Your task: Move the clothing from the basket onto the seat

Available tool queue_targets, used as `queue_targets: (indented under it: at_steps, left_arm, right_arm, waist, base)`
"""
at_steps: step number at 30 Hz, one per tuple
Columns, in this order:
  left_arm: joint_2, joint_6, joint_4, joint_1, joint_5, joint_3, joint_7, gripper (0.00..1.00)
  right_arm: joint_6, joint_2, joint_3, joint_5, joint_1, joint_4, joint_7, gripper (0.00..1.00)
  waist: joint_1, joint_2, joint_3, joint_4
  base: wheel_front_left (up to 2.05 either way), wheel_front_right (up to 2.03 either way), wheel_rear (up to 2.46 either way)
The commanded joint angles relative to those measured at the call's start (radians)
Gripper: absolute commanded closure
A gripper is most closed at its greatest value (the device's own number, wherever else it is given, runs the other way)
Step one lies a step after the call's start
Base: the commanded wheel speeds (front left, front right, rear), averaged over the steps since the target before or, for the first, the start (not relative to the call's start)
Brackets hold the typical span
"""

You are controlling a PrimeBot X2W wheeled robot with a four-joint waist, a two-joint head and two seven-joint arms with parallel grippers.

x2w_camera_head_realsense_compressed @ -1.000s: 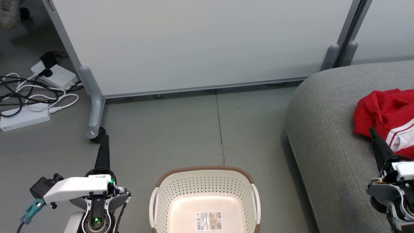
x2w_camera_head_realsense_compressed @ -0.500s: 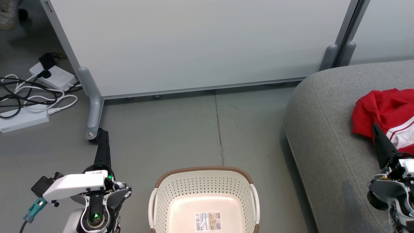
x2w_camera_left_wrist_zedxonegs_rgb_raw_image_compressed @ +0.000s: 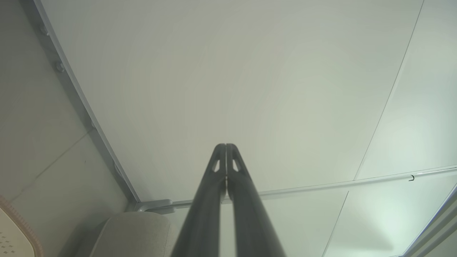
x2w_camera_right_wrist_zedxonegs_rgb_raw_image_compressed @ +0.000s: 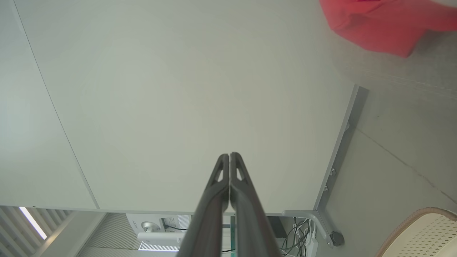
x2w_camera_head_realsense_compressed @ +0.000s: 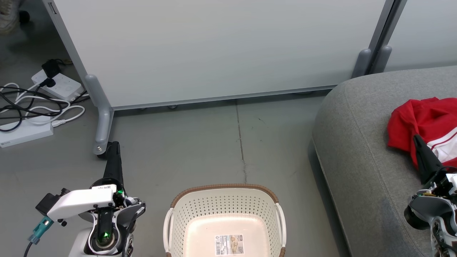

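The red clothing [x2w_camera_head_realsense_compressed: 426,119] with white trim lies crumpled on the grey seat [x2w_camera_head_realsense_compressed: 360,142] at the right; its red fabric [x2w_camera_right_wrist_zedxonegs_rgb_raw_image_compressed: 378,23] also fills the top right of the right wrist view. The cream basket [x2w_camera_head_realsense_compressed: 225,223] with a brown rim stands on the floor at the bottom centre, holding nothing but its label sticker. My left gripper [x2w_camera_head_realsense_compressed: 113,146] is shut and points up beside the basket's left; its fingers [x2w_camera_left_wrist_zedxonegs_rgb_raw_image_compressed: 226,148] meet at the tips. My right gripper [x2w_camera_head_realsense_compressed: 417,137] is shut, its tip overlapping the clothing's near edge, fingers [x2w_camera_right_wrist_zedxonegs_rgb_raw_image_compressed: 229,156] pressed together and holding nothing.
A white partition panel [x2w_camera_head_realsense_compressed: 221,50] on grey feet stands behind the floor area. Power strips and tangled cables [x2w_camera_head_realsense_compressed: 39,100] lie at the far left. A shoe [x2w_camera_head_realsense_compressed: 9,14] shows at the top left corner. Bare grey floor [x2w_camera_head_realsense_compressed: 214,142] separates basket and panel.
The camera has shifted slightly, so the whole scene slid a little left. My right gripper has crept slightly right and up along the clothing's edge. Both grippers stay shut.
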Motion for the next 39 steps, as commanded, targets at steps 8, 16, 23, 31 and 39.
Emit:
queue_targets:
  at_steps: [8, 16, 23, 31, 39]
  left_arm:
    - [0.003, -0.004, 0.001, -0.013, -0.005, 0.003, 0.000, 1.00]
    - [0.003, -0.004, 0.001, -0.013, -0.005, 0.003, 0.000, 1.00]
    - [0.003, -0.004, 0.001, -0.013, -0.005, 0.003, 0.000, 1.00]
    - [0.003, -0.004, 0.001, -0.013, -0.005, 0.003, 0.000, 1.00]
    - [0.003, -0.004, 0.001, -0.013, -0.005, 0.003, 0.000, 1.00]
  right_arm:
    - [0.003, -0.009, 0.001, 0.003, -0.011, 0.000, 0.001, 1.00]
    - [0.003, -0.009, 0.001, 0.003, -0.011, 0.000, 0.000, 1.00]
    - [0.003, -0.009, 0.002, 0.004, -0.010, 0.000, 0.000, 1.00]
    - [0.003, -0.009, 0.002, 0.004, -0.010, 0.000, -0.001, 1.00]
    - [0.003, -0.009, 0.003, 0.004, -0.010, 0.000, -0.001, 1.00]
  waist:
    - [-0.0001, 0.0000, 0.000, 0.000]
    - [-0.0001, 0.0000, 0.000, 0.000]
    - [-0.0001, 0.0000, 0.000, 0.000]
    - [-0.0001, 0.0000, 0.000, 0.000]
    - [-0.0001, 0.0000, 0.000, 0.000]
  base:
    - [0.00, 0.00, 0.00]
    - [0.00, 0.00, 0.00]
    - [0.00, 0.00, 0.00]
    - [0.00, 0.00, 0.00]
    - [0.00, 0.00, 0.00]
